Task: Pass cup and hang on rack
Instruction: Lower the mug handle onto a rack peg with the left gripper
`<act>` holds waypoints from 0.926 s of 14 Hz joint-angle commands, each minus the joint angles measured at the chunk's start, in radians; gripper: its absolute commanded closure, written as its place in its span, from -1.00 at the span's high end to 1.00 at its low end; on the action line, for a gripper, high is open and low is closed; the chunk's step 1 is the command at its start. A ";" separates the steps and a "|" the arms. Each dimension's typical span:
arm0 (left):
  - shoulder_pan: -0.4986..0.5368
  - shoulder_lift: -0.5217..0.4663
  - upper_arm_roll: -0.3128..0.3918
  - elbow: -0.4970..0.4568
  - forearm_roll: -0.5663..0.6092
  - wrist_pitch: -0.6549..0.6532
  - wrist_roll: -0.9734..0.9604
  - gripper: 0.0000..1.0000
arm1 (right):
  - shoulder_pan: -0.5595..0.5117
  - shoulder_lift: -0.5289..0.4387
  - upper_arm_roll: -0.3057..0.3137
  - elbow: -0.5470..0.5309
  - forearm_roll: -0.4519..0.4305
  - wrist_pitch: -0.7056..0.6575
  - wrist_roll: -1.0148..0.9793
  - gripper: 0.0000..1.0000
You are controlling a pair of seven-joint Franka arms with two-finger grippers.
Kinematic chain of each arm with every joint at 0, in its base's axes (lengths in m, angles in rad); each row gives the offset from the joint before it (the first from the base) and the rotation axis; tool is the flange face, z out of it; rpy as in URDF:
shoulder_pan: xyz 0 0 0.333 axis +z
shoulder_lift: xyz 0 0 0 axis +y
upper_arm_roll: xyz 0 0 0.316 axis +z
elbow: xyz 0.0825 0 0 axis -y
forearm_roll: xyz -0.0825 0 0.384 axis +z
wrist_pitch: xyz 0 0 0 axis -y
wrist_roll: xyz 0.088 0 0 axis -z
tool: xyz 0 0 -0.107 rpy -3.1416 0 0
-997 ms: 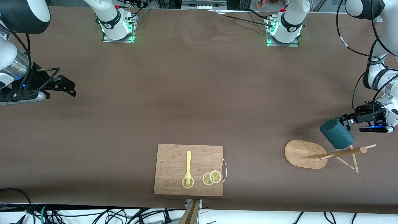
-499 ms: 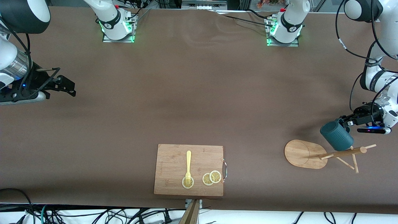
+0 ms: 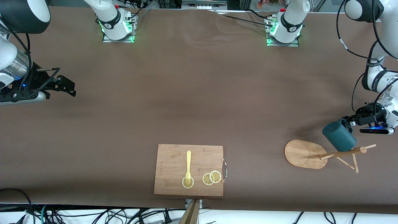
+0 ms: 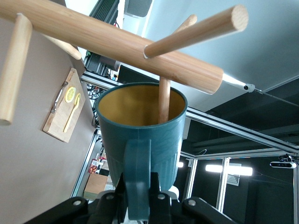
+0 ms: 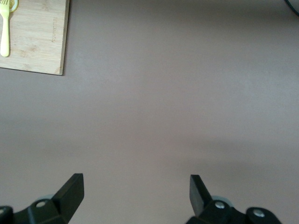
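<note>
Slowly now, over the last second, I have carried the cup point(image 3: 339, 135) a little toward my own end of the bench point(image 3: 192, 102) and eased it in against the rack point(image 3: 329, 154). My left pincer point(image 3: 347, 122) is clamped tight on the cup's loop handle point(image 4: 138, 179), holding it tipped on its side above the rack's post. From my left wrist view, one thin peg point(image 4: 163, 99) already reaches inside the cup's yellowish mouth, with the thick post point(image 4: 117, 44) crossing just above the rim.

That shift matters: the cup is no longer merely beside the rack but partly threaded onto a peg. I judge the pass done and the hang nearly lined up. What is left, as I read it, is to seat the cup far enough that the peg bears its weight before I let go; released too early, it could slip off or knock the rack, which looks light.

My right pincer point(image 5: 136, 186) waits wide apart and empty over bare bench at the right arm's end, unmoved through this. The cutting board point(image 3: 188, 169) with its fork point(image 3: 188, 166) and lemon slices point(image 3: 211, 177) lies well apart, untouched.
</note>
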 commanded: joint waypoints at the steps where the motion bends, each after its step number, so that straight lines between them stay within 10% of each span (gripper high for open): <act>1: 0.013 0.028 -0.006 0.041 -0.039 -0.023 -0.018 -0.98 | -0.001 0.001 0.000 0.006 0.012 0.003 0.001 1.00; 10: 0.022 0.063 -0.006 0.069 -0.060 -0.025 -0.018 -0.74 | -0.001 0.001 0.000 0.006 0.012 0.003 0.001 1.00; 13: 0.024 0.064 -0.006 0.067 -0.062 -0.023 -0.015 -0.18 | -0.001 0.001 0.000 0.006 0.012 0.003 0.002 1.00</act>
